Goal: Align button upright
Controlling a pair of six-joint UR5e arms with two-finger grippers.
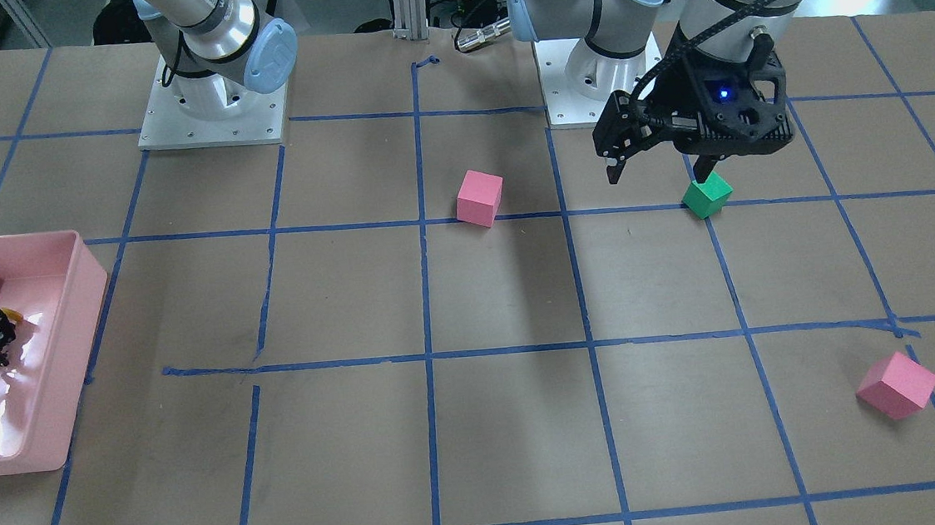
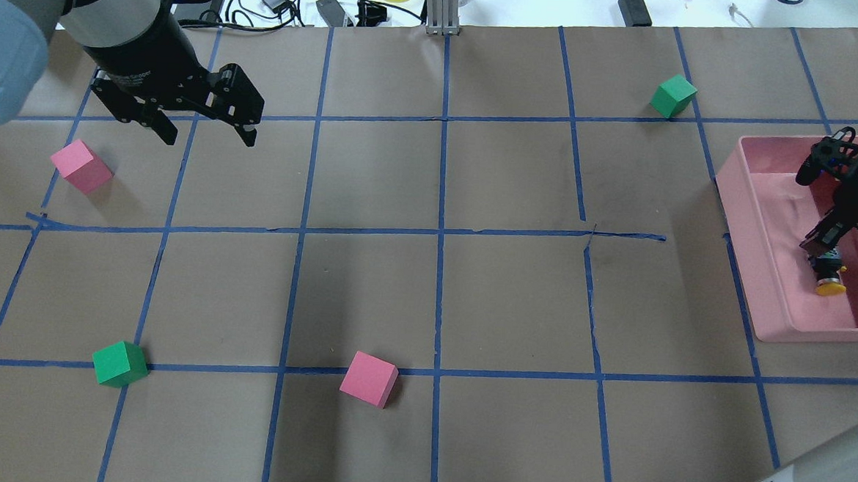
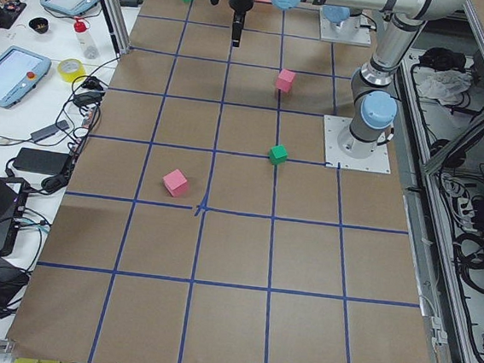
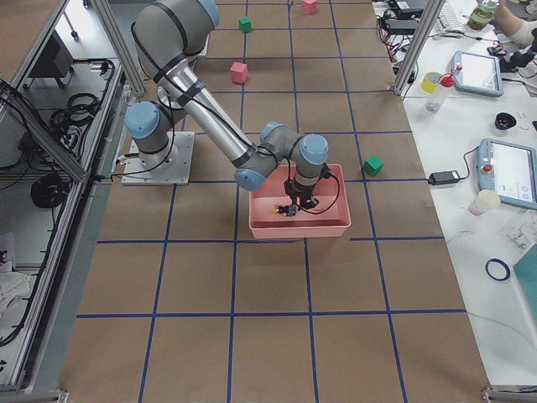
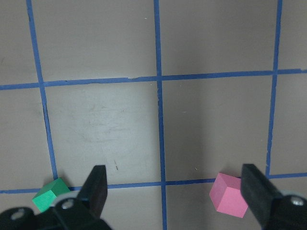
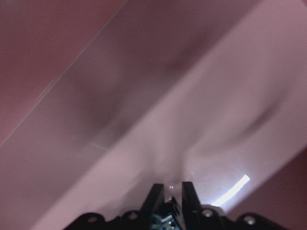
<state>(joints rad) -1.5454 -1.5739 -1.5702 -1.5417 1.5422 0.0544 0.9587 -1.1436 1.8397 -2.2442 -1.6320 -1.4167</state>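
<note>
Right gripper (image 2: 823, 251) is positioned inside the shallow pink plastic tray (image 2: 748, 243) at the table's right end. Its fingers (image 6: 154, 201) are drawn narrow; a grey, metallic-looking part is seen pinched between them in the wrist view. The small yellow-capped push-button switch (image 2: 829, 278) is held by its boxy base at the fingertips, within the tray, in the half nearer the robot. It is laid over on its side, not upright, with the cap pointed toward the robot. Whether the tray floor is touched cannot be told.

Left gripper (image 2: 207, 132) is hung above the brown paper-covered table (image 2: 506, 304), jaws spread wide and empty. Ahead of it — on the blue tape grid — a green cube (image 5: 50, 194) and a pink cube (image 5: 229, 194) are seen, well apart. A second pink cube (image 2: 80, 166) is noted near this gripper, and a second green cube (image 2: 673, 96) near the tray's far corner.
</note>
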